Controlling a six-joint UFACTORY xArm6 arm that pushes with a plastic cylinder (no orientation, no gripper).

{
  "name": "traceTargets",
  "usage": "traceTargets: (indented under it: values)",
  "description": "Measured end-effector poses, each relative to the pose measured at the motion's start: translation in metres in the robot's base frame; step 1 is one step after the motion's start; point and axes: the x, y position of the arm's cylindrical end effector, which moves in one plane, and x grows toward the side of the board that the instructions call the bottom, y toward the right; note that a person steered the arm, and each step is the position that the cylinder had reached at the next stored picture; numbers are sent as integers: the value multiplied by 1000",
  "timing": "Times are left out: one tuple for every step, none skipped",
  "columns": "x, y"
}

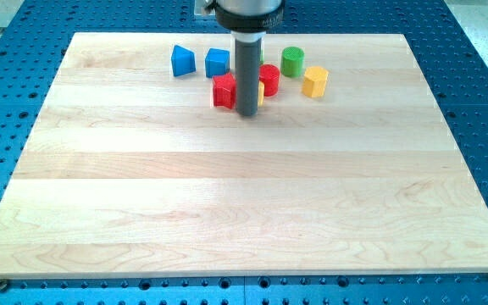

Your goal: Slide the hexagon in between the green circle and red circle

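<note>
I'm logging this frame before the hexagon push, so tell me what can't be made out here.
- Camera view: my tip and the rod hide part of the red block and the red circle.
- A yellow sliver beside the rod: shape hidden.
- Green bit behind the rod: mostly covered.
- Arm above the rod: cut off by the view's top.

Pale matt wood board (227, 195), visible grain
</note>
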Motion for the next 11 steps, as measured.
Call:
traceTargets:
  values:
    - [13,7]
    - [6,64]
    - [14,131]
    - [-21,118]
    - [-12,46]
    - [7,105]
    - [-17,122]
    - [-44,105]
    - [-64,92]
    - [-94,126]
    - [-117,93]
